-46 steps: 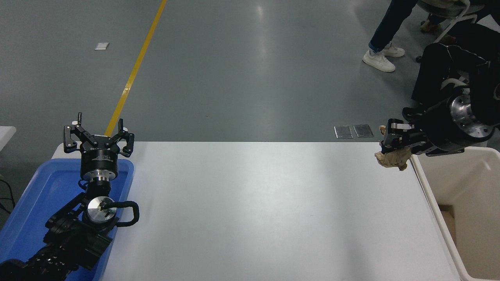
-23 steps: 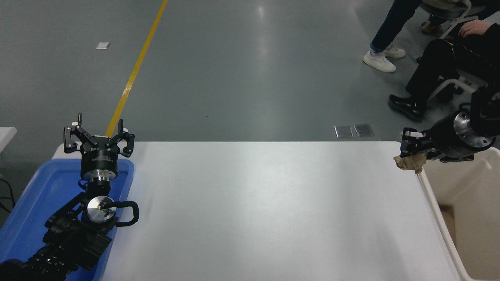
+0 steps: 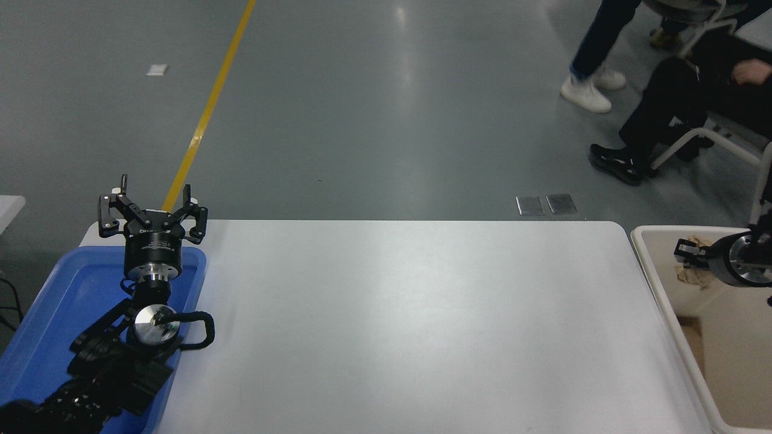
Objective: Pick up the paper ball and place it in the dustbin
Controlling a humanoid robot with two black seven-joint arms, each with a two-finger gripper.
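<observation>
— Since a second ago, right gripper [image 3: 687,252] has swung from the bench [image 3: 410,325] edge to over the dustbin [image 3: 654,283]?
— Yes, fingers pinching the paper ball [image 3: 690,274] inside its rim; left gripper [image 3: 152,208] parked, fingers spread.

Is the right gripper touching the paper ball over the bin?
Touching. The head view shows the right gripper over the bin with the paper ball bulging out around its fingers, no gap between them.
</observation>
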